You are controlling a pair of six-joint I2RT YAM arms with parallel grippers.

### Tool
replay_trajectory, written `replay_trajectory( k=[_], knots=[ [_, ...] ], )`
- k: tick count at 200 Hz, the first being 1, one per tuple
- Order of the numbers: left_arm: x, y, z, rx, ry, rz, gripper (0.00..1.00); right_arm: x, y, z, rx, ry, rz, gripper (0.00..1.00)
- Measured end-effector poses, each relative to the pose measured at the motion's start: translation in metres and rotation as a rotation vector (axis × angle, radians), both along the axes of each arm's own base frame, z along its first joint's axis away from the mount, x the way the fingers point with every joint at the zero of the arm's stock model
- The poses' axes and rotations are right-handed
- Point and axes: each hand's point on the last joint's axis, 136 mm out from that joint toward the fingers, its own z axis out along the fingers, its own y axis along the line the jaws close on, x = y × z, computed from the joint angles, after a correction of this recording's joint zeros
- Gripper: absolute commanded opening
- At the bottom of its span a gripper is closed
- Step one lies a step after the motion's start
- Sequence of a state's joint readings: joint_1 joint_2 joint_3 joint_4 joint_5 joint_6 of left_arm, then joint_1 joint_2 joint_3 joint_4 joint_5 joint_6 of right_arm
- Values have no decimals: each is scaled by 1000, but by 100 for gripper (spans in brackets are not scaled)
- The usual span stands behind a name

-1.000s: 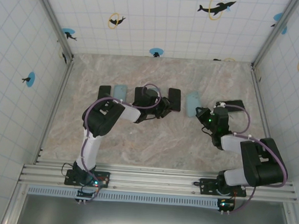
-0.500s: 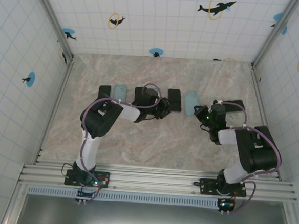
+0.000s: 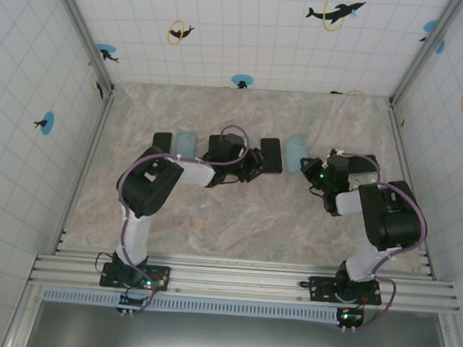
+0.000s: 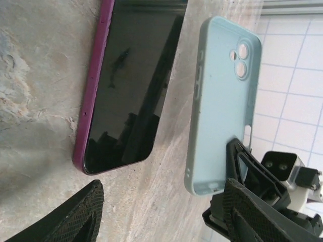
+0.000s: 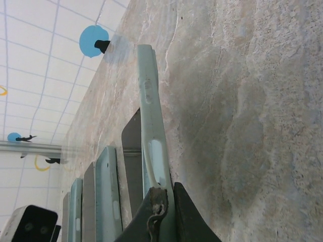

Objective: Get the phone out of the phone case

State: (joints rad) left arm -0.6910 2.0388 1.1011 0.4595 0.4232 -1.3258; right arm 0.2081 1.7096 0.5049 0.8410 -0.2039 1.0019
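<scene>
The light-blue phone case (image 3: 296, 149) has been shifted slightly left and farther back by the right hand (image 5: 162, 196), which is clamped on its near end, holding it tilted, back mostly up. The left hand (image 4: 164, 194) is spread wide and empty, near a purple-rimmed phone (image 4: 128, 85) lying screen-up on the counter (image 3: 237, 213).

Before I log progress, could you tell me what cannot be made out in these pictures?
Left wrist: the light blue case shows its back, so its inside is hidden.
Right wrist: the right fingers cover the case's near end.
Left wrist: the bottom edge cuts off the left fingers.
</scene>
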Motion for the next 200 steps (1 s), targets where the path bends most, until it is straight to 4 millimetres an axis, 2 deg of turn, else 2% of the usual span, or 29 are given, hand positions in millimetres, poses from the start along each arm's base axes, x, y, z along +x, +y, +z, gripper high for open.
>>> replay_trajectory(
  k=[39,68,79,88,104,137,154,200],
  knots=[
    [1,0,15,-9,-35,-8,67,5,3,-10,-1,16,12,3],
    [1,3,34,-14,-76,-17,69,6,5,-20,-1,27,25,6],
    [2,4,42,-19,-93,-17,75,6,6,-22,0,30,29,9],
    [3,6,51,-21,-121,-23,85,7,6,-24,1,31,31,12],
    [3,10,65,-26,-157,-24,92,8,7,-25,-1,28,39,17],
    [6,20,93,-34,-233,-17,94,14,10,-21,-17,5,62,23],
    [5,25,97,-37,-241,-10,98,17,11,-18,-29,-8,74,28],
    [7,30,96,-20,-244,-8,98,25,14,-15,-93,-23,118,33]
  ],
)
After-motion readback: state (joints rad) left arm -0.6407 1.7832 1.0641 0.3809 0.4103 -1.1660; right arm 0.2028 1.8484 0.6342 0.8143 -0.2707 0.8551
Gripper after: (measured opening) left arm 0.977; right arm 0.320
